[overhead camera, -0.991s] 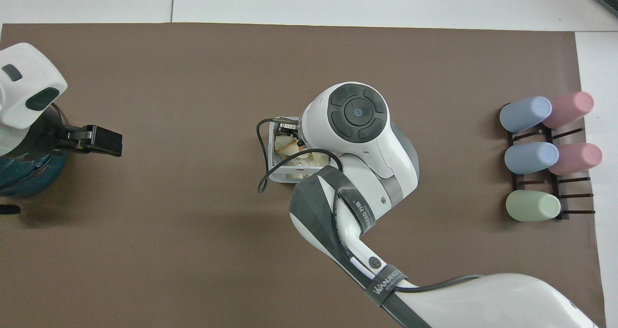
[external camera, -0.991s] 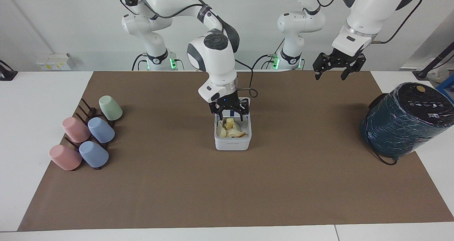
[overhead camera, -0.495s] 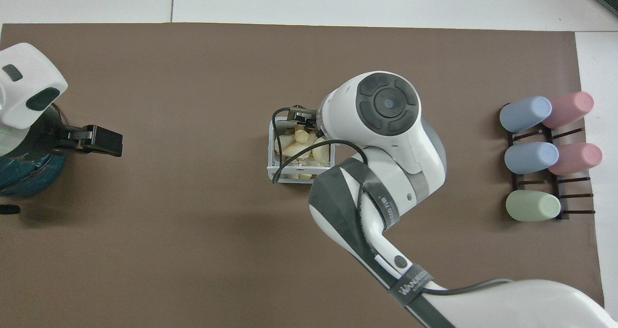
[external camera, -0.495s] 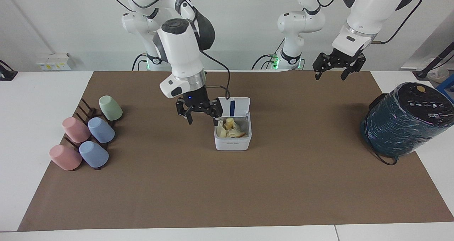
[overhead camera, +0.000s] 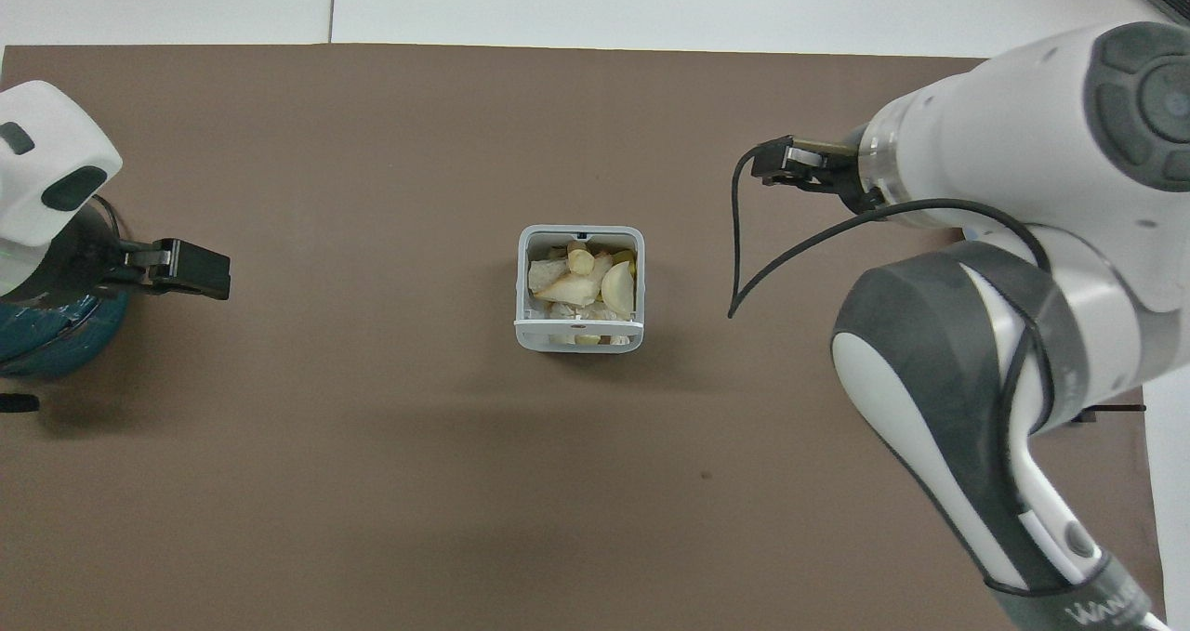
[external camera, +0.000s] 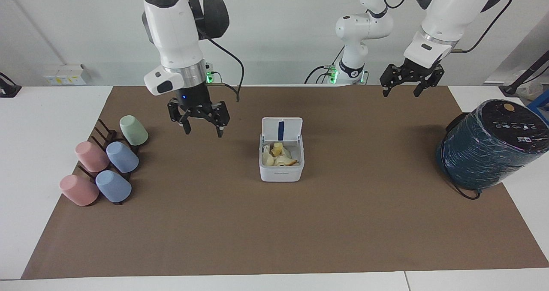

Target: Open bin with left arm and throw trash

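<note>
The bin (external camera: 281,173), a small white square box, stands in the middle of the brown mat with its lid (external camera: 282,129) raised upright, a blue strip showing inside the lid. The trash (external camera: 279,156), cream and yellow scraps, lies inside it, and from above the trash (overhead camera: 581,278) fills the bin (overhead camera: 522,289). My right gripper (external camera: 203,130) hangs open and empty over the mat between the bin and the cups. My left gripper (external camera: 399,93) waits open and empty, high over the mat, at the left arm's end.
Pastel cups (external camera: 105,166) lie on a dark rack at the right arm's end. A big dark teal wrapped cylinder (external camera: 493,145) stands at the left arm's end. The brown mat (external camera: 274,239) covers most of the white table.
My right gripper has lifted out of the bin and swung away toward the cups, open and empty. The trash stays in the bin, the lid stays up. The left arm has barely moved.
</note>
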You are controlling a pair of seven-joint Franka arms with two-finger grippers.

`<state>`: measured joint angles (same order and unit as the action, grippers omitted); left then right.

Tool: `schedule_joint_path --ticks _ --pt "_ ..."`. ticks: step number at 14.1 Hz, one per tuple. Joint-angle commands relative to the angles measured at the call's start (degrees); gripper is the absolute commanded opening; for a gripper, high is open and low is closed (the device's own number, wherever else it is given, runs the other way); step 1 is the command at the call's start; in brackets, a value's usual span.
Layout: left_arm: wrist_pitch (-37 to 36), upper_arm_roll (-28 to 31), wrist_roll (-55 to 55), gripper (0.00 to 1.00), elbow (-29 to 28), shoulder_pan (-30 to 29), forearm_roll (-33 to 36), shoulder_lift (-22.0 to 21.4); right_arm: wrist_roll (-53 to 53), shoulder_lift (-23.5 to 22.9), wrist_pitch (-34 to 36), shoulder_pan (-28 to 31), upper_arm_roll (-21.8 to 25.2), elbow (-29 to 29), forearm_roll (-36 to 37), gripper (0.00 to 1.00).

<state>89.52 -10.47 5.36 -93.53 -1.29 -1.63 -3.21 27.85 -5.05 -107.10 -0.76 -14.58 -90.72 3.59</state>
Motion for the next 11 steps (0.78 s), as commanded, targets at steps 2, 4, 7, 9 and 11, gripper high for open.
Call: schedule_joint_path --ticks 2,4,7,9,11 --pt "1.3 -0.4 -0.1 1.0 -2.3 -0.5 -0.2 -1.9 -6.9 4.6 7.0 1.3 2.3 -1.3 -0.5 1.0" --pt "1.3 -0.4 -0.4 1.0 -2.3 -0.5 -0.2 -1.9 -9.6 5.5 10.5 0.8 5.7 -0.8 -1.2 1.0" --pt "1.2 -0.3 -0.4 1.0 -2.3 -0.8 -0.2 -1.9 -15.1 6.5 13.7 0.4 10.9 -0.6 -5.3 1.0" --pt "1.2 -0.3 -0.4 1.0 -2.3 -0.9 -0.2 -1.9 -16.3 6.6 14.8 0.2 12.1 -0.5 -5.3 1.0" --pt "1.1 -0.3 -0.4 1.0 -2.4 -0.9 -0.2 -1.9 -16.3 6.6 16.6 -1.0 13.9 -0.5 -5.3 1.0"
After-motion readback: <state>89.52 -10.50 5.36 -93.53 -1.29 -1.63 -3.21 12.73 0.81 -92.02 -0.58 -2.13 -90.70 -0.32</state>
